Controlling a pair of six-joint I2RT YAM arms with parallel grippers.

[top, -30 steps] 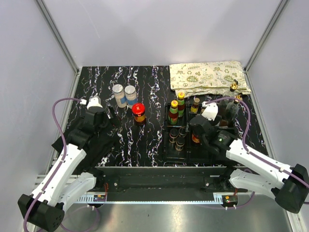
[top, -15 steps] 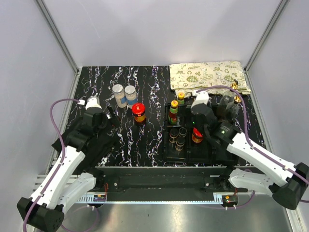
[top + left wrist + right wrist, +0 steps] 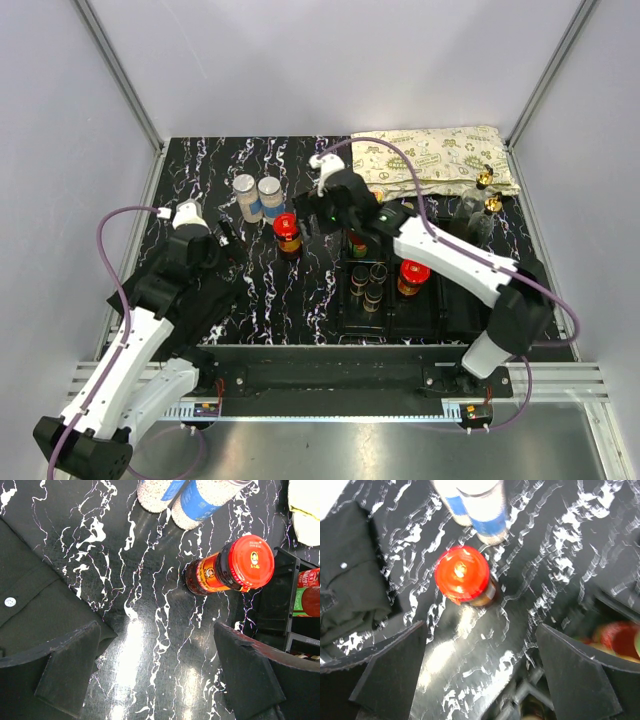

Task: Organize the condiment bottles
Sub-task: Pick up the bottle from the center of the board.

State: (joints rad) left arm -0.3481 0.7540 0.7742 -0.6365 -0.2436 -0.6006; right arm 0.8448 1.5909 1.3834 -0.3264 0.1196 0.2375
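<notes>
Top view: the red-lidded jar (image 3: 287, 229) stands on the table (image 3: 300, 290), left of the black tray (image 3: 342, 312) and near two shakers (image 3: 258, 197). The right gripper (image 3: 308, 214) hovers beside it.

Left wrist: the left gripper (image 3: 160, 672) is spread wide and empty, the jar beyond it.

Right wrist: its fingers (image 3: 390, 672) are wide apart, nothing held, above the jar.

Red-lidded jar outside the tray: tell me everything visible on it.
The red-lidded jar is a small glass-looking jar with dark reddish-brown contents, an orange-red label band and a round red lid bearing a small yellow emblem. It stands upright, lid on, on the black marbled table, left of the black tray and just nearer than the two grey-lidded shakers, touching neither. The left gripper and right gripper, both open, point toward it; neither touches it.
</notes>
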